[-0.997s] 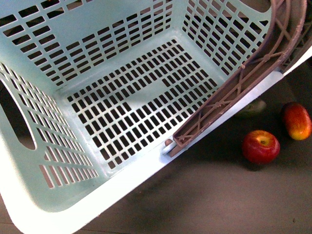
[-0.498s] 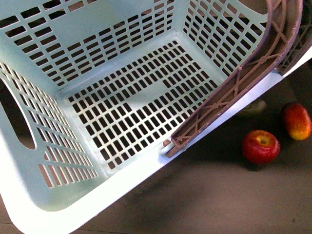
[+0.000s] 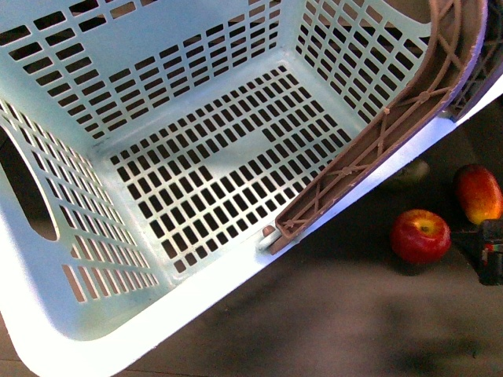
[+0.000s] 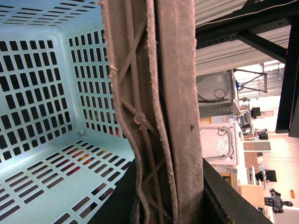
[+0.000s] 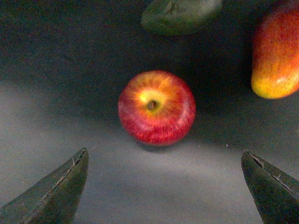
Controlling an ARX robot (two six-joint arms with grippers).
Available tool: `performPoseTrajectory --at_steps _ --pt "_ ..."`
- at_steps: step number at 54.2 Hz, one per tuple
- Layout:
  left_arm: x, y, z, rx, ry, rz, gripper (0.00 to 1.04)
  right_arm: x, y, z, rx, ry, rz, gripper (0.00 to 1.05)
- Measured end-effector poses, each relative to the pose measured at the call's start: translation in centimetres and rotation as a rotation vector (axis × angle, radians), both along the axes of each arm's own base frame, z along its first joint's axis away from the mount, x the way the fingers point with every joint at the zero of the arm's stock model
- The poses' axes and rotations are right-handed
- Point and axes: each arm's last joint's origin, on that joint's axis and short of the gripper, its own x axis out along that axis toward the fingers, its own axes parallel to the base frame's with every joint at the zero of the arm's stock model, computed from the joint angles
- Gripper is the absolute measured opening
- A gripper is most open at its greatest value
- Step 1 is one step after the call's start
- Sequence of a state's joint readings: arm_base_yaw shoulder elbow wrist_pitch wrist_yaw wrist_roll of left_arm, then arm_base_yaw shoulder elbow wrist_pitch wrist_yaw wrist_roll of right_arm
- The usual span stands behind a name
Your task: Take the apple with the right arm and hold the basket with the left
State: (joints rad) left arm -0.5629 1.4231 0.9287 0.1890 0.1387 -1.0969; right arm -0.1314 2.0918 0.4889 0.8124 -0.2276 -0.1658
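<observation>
Apple [image 3: 421, 236] lies free — right gripper [image 5: 164, 154] spread wide; left gripper [image 4: 170, 200] clamps basket [image 3: 102, 330] handle [image 4: 173, 93].

Not much of my rig in shot. The right gripper [image 5: 163, 151] has fingers [image 5: 51, 196] that are dark greenish-black wedges tapering to points, each with a thin pale seam along the edge. On the front cam, about 3 o'clock, the right arm [image 3: 493, 253] is a boxy black chunk with tiny red and green marks. On the left gripper [image 4: 166, 200], the pads [image 4: 122, 198] look ridged black and jagged-edged.
</observation>
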Motion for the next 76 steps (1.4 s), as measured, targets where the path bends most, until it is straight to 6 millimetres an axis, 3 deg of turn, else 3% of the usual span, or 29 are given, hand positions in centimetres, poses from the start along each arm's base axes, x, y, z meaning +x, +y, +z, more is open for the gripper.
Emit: performPoseTrajectory --at_steps 13,34,58,76 --pt "0.0 0.0 0.0 0.0 0.0 0.0 0.2 2.8 0.8 -2.6 -0.031 0.037 0.006 0.96" --pt "0.0 0.0 0.0 0.0 0.0 0.0 0.2 5.6 1.3 -5.2 -0.055 0.073 0.001 0.96" --pt "0.0 0.0 0.0 0.0 0.0 0.0 0.2 7.2 2.0 -6.6 -0.059 0.106 0.022 0.96" --pt "0.0 0.0 0.0 0.0 0.0 0.0 0.2 7.4 2.1 -7.8 -0.063 0.142 0.023 0.96"
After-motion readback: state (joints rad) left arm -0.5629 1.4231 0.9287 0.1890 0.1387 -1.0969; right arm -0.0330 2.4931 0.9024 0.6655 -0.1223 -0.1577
